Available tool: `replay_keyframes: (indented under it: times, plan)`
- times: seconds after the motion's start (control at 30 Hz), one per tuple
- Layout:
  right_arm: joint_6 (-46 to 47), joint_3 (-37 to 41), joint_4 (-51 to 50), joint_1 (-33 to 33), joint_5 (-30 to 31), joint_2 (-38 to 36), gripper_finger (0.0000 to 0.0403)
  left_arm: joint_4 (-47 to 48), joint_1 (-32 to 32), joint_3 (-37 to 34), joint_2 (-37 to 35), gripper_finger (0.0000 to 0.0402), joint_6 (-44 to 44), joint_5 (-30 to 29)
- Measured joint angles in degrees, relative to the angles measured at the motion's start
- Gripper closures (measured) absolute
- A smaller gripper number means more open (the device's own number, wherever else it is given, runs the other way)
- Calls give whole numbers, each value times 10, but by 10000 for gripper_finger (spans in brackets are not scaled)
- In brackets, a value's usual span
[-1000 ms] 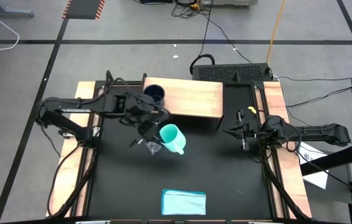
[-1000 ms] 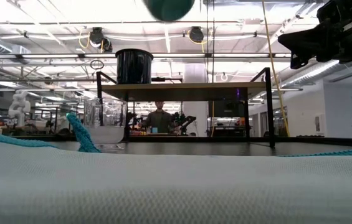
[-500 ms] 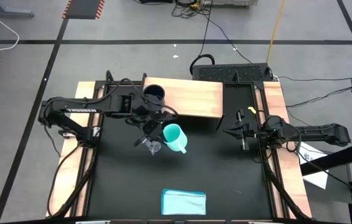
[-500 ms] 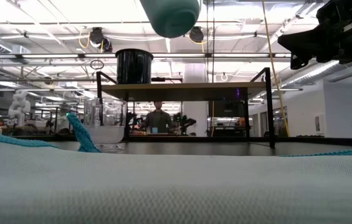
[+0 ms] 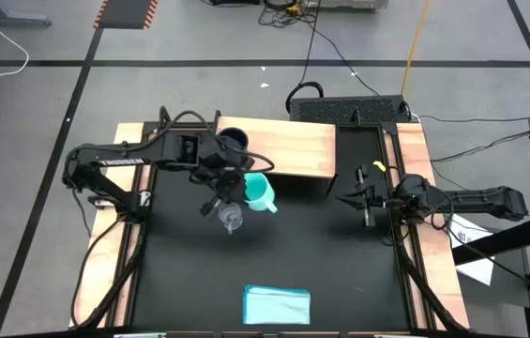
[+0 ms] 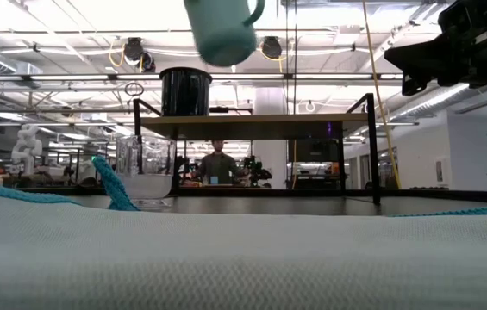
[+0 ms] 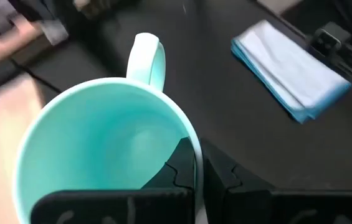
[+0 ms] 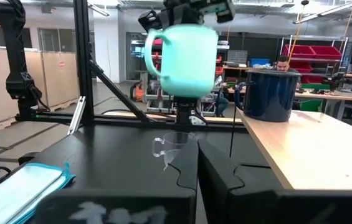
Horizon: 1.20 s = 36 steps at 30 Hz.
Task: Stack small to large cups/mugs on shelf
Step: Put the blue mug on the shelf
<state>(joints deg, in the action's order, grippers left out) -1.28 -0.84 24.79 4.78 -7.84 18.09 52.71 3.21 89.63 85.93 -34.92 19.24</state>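
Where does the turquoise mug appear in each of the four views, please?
High view: turquoise mug, centre, beside the shelf.
Low view: top edge, above the navy mug.
Left wrist view: fills the foreground, rim pinched by the left tool.
Right wrist view: upper centre.
Shared landmark: the folded cloth.
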Motion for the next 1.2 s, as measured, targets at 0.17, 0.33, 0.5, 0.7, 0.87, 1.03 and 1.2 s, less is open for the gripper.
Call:
replay_keyframes:
  times: [0.17, 0.33, 0.5, 0.7, 0.87, 1.03, 1.2]
  plan:
    - [0, 0, 2, 0, 0, 0, 403, 78, 1, 75, 35, 396, 5, -11]
    - [0, 0, 2, 0, 0, 0, 403, 152, 1, 143, 96, 396, 4, -35]
    - [0, 0, 2, 0, 0, 0, 403, 210, 4, 218, 160, 396, -12, -49]
    - [0, 0, 2, 0, 0, 2, 403, 242, 13, 282, 206, 396, -23, -49]
    - [0, 0, 2, 0, 0, 10, 403, 239, 17, 284, 211, 396, -29, -45]
    - [0, 0, 2, 0, 0, 19, 403, 239, 18, 285, 210, 396, -25, -43]
    - [0, 0, 2, 0, 0, 21, 403, 237, 18, 285, 210, 396, -25, -43]
